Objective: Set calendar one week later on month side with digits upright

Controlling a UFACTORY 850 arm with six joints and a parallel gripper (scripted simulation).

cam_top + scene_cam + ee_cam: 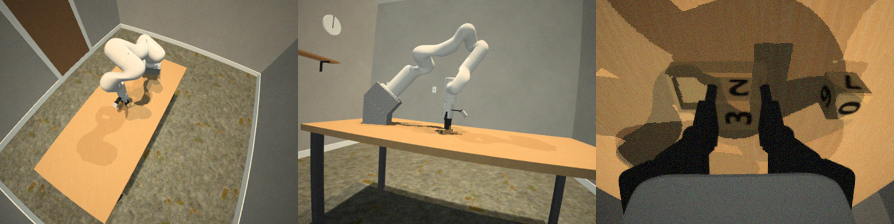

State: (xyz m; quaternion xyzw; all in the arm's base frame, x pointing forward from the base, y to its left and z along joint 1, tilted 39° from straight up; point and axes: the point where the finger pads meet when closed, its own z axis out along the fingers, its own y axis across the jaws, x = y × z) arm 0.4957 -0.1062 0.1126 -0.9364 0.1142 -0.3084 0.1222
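My gripper (738, 97) (447, 128) points down, low over the table. It is shut on a wooden cube (739, 103), which shows a 3 and a sideways 2 on two faces turned to the camera, so it looks tilted. A second cube (844, 95) (442, 132) lies to the right in the wrist view, apart from the fingers. It shows a 0, a 9 or 6, and a partly seen mark there. Wooden parts that look like the tray (713, 65) lie behind and left of the held cube. Its floor is shadowed and partly hidden by the fingers.
A dark, block-like wooden piece (773, 62) stands just behind the right finger in the wrist view; whether it belongs to the tray is unclear. The arm's base (377, 107) stands at one end of the table (78, 157) (507, 154). Arm shadows fall across the work area.
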